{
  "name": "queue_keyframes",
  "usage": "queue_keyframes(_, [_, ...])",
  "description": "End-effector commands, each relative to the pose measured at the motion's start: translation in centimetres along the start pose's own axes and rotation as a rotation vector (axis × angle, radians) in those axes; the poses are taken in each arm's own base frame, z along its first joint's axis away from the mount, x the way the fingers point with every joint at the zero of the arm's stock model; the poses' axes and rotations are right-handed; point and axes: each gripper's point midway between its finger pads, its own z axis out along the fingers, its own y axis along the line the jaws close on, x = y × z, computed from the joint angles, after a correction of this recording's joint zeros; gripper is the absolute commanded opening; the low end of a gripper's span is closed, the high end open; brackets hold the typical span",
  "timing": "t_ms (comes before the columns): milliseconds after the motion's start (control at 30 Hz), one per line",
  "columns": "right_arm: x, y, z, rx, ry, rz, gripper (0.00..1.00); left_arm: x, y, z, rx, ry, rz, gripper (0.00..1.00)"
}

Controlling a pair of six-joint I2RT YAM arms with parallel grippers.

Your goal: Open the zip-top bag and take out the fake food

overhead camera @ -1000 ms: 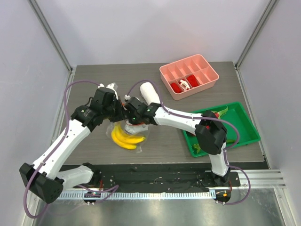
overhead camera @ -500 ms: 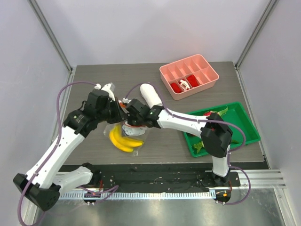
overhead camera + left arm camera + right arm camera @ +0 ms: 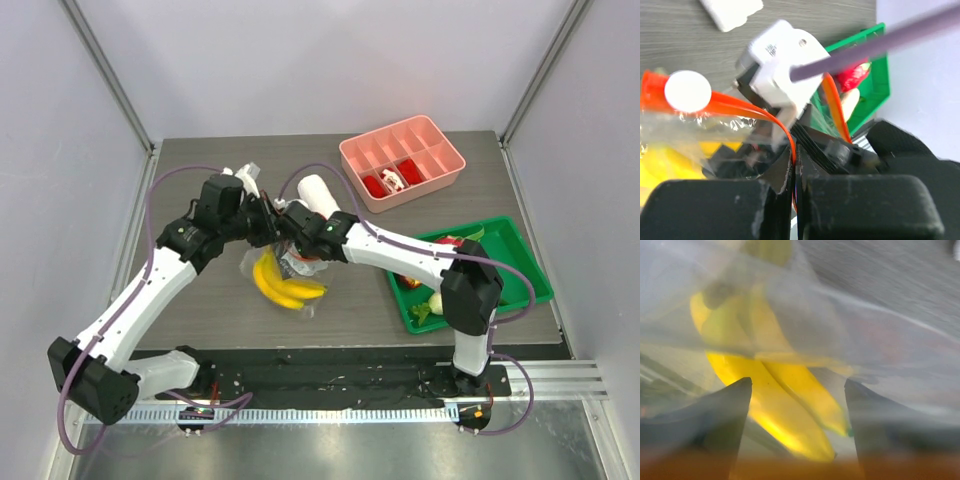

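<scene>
Looking from the top, you see the zip-top bag [image 3: 298,268], banana [image 3: 285,285] inside, at 9 o'clock from the green tray [image 3: 515,265]. Left wrist: left fingers [image 3: 785,175] pinch its orange zip strip [image 3: 740,102]. Right wrist: right fingers [image 3: 727,412] spread, banana between them.

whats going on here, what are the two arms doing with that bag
The left claw is shut on the orange-red zip strip of the zip-top bag, mid-table. The right claw is open, apparently reaching into the bag, its fingers either side of the yellow banana. The dragon fruit and other fake food lie in the green tray on the right.
</scene>
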Motion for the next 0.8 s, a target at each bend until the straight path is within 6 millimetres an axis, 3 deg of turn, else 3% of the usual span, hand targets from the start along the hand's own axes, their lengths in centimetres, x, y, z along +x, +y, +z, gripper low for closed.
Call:
queue_keyframes(0, [-1.6,1.7,-4.4,-0.014,-0.097,-0.1,0.82,-1.5,-3.3,-1.0,0.125,-0.07,0.058,0.0])
queue_keyframes(100, [0.3,2.5,-2.6,-0.067,-0.066,-0.046,0.82,1.4,1.5,-0.9,-0.008,-0.03,0.071,0.0])
queue_keyframes(133, [1.0,2.9,-1.5,-0.08,-0.069,-0.039,0.82,3.4,3.9,-0.4,-0.059,0.017,0.058,0.0])
queue_keyframes(267, [1.3,4.9,0.3,-0.116,-0.083,-0.02,0.83,6.0,7.9,-0.9,-0.145,0.008,0.036,0.0])
queue_keyframes(333, [1.2,6.0,0.8,-0.142,-0.071,0.032,0.83,6.3,8.6,-1.8,-0.157,-0.023,0.043,0.0])
queue_keyframes(433, [2.7,6.5,2.7,-0.171,-0.032,0.081,0.81,6.8,9.2,-2.8,-0.179,-0.012,0.071,0.0])
queue_keyframes(500, [4.5,6.4,3.4,-0.207,0.009,0.067,0.77,6.9,8.9,-3.2,-0.173,-0.008,0.078,0.0])
queue_keyframes(567, [4.6,7.2,3.4,-0.266,-0.005,0.064,0.75,6.8,8.5,-3.6,-0.158,-0.01,0.083,0.0])
queue_keyframes(633, [4.8,7.0,3.1,-0.275,-0.008,0.055,0.75,6.1,7.7,-4.3,-0.169,-0.014,0.082,0.13])
queue_keyframes(667, [4.9,7.1,2.9,-0.283,-0.004,0.053,0.76,5.8,7.6,-4.8,-0.186,-0.014,0.08,0.25])
queue_keyframes(700, [4.7,7.0,2.8,-0.283,-0.005,0.054,0.76,4.3,6.1,-6.0,-0.18,-0.052,0.087,0.36])
queue_keyframes(767, [4.9,6.8,2.6,-0.286,0.012,0.072,0.77,3.7,6.9,-8.1,-0.272,-0.08,0.085,0.4])
